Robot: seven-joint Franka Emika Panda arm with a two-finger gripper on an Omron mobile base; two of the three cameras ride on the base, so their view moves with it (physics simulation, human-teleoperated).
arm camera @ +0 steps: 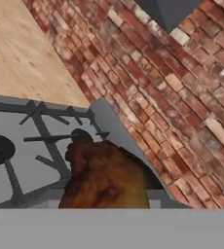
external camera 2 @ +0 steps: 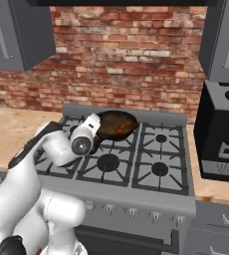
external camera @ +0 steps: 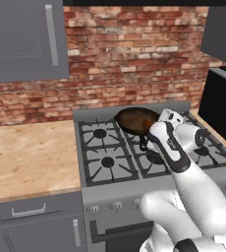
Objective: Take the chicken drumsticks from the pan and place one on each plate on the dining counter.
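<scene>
Arm bent forward over stove [external camera: 110, 162], wrist above pan [external camera 2: 117, 124] rim. Gripper [arm camera: 106, 194]: drumstick [arm camera: 104, 177] between fingertips, jaw opening not discernible.

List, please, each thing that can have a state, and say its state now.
pan: upright on a rear burner, drumsticks inside.
chicken drumsticks: lying in the pan.
gripper: beside the pan; open or shut is hidden.
wall cabinet: door closed.
drawer: closed.

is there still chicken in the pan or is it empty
Not empty. In the right base view the pan on the back burner holds reddish-brown chicken drumsticks; how many, cannot tell.
</scene>
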